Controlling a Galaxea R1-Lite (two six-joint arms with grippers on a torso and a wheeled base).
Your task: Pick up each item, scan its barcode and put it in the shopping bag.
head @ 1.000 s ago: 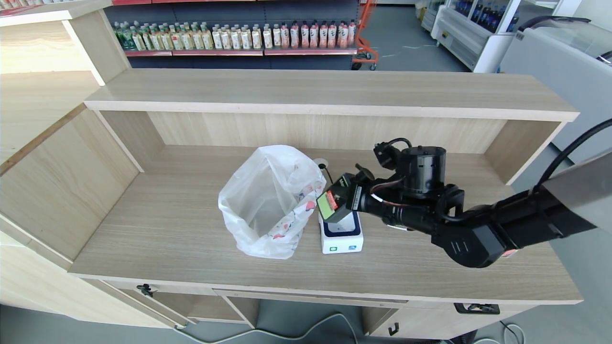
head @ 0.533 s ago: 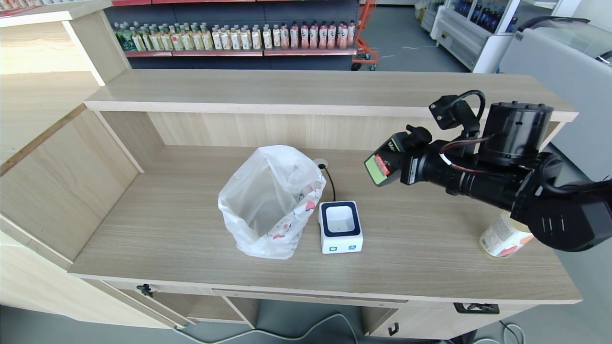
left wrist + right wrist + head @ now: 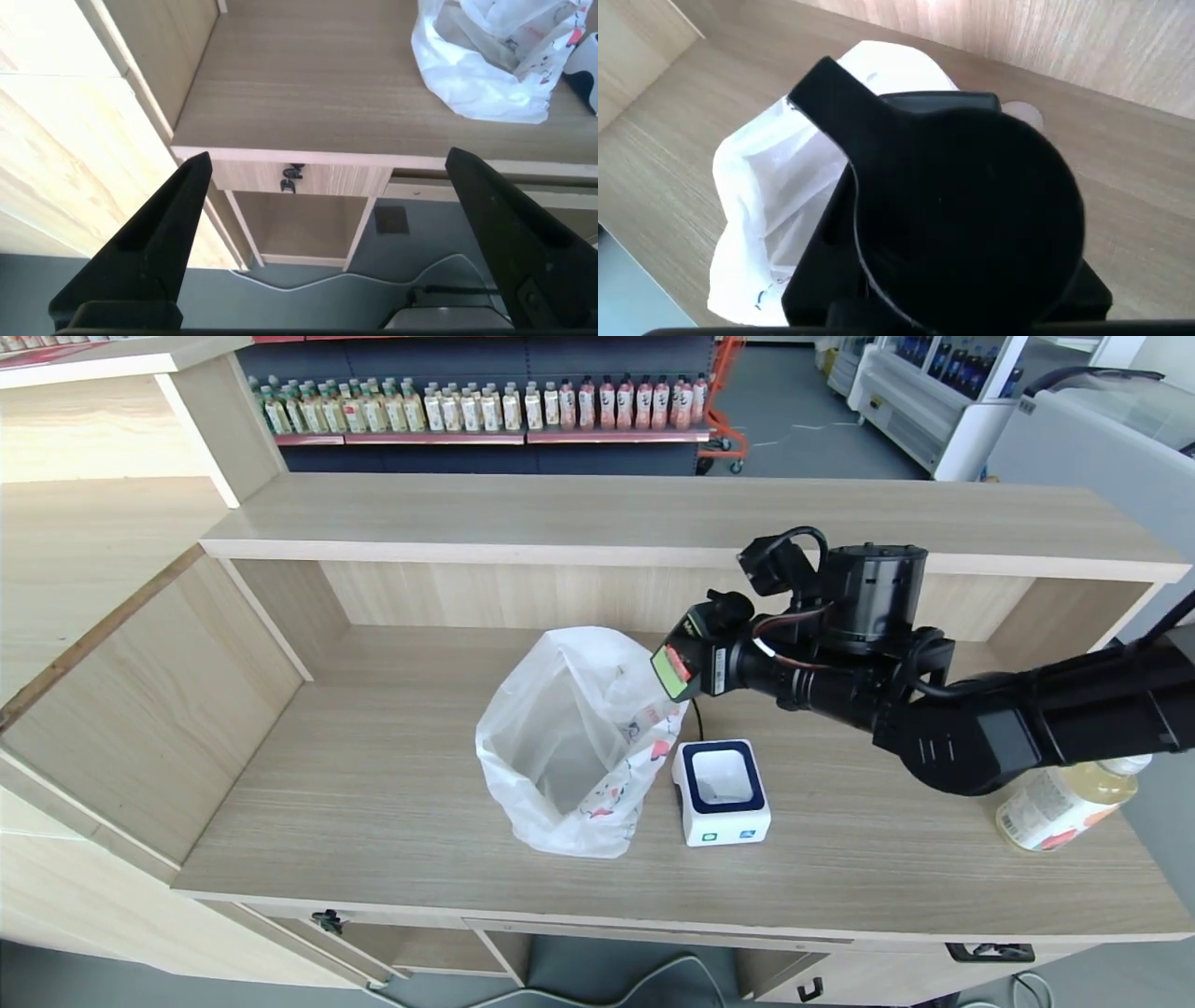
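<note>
pack: small green-and-red-faced pack (image 3: 670,672), clamped in your right gripper (image 3: 684,663), above bag's rim
bag: shopping bag (image 3: 569,747) open, upright on counter (image 3: 373,784); contents can't tell
scanner (image 3: 721,791): just beside bag
bottle (image 3: 1064,798): counter's right end
left gripper (image 3: 327,168): spread wide, empty

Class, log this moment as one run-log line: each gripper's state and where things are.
right gripper shut on small box | box above shopping bag rim | scanner beside bag | left gripper open, empty | bottle at counter's right end
</note>
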